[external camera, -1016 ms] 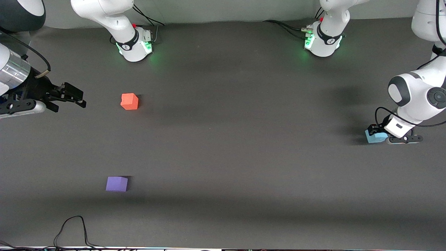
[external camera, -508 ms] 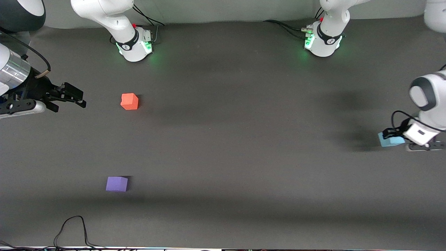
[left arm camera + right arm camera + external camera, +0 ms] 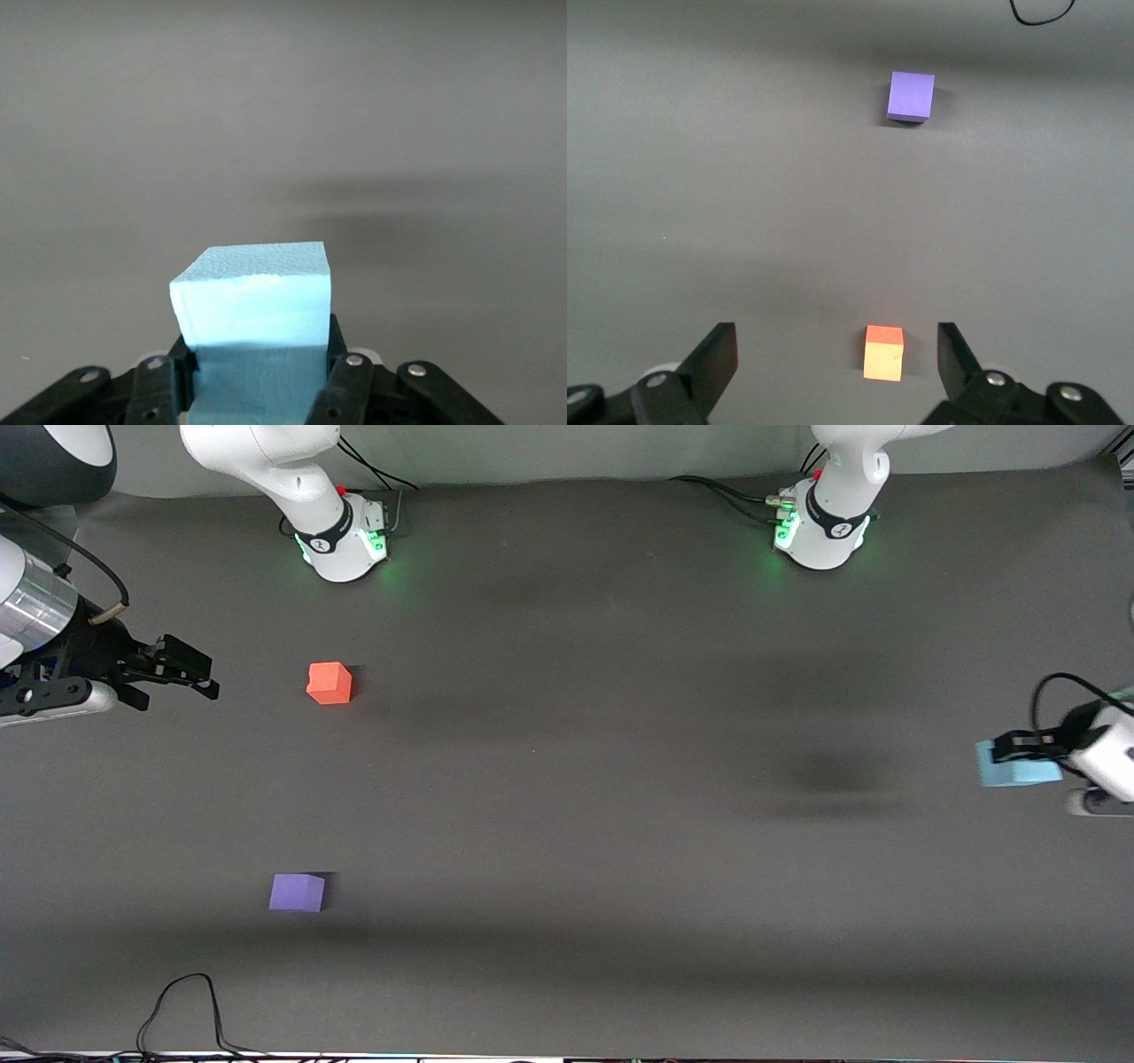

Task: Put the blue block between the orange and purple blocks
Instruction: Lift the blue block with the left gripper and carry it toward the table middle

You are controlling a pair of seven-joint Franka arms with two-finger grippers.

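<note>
Hanging at the left arm's end of the table, the left gripper (image 3: 1019, 755) has the blue block (image 3: 1017, 771) clamped between its fingers, and the shadow on the mat well off to one side tells me the cube is up in the air, clear of the surface. From the left wrist view the blue block (image 3: 257, 328) sits square in the jaws, held by two of its sides with its top face showing. Now the thing that matters: the target lies clean across the table toward the right arm's end. The orange block (image 3: 330, 683) sits there, and the purple block (image 3: 297, 892) is nearer the front camera than it, well apart from it, so the gap between them runs toward and away from that camera. I judge the left arm faces a long sideways carry, then a drop into the middle of that gap. Nothing lies on the dark mat (image 3: 567, 797) along the way. The right gripper (image 3: 182, 669) waits near the orange block with its fingers spread apart; its wrist view looks down on the orange block (image 3: 883, 351) and purple block (image 3: 911, 96). A black cable (image 3: 177, 1001) loops at the table's edge nearest the camera, out of the path.
</note>
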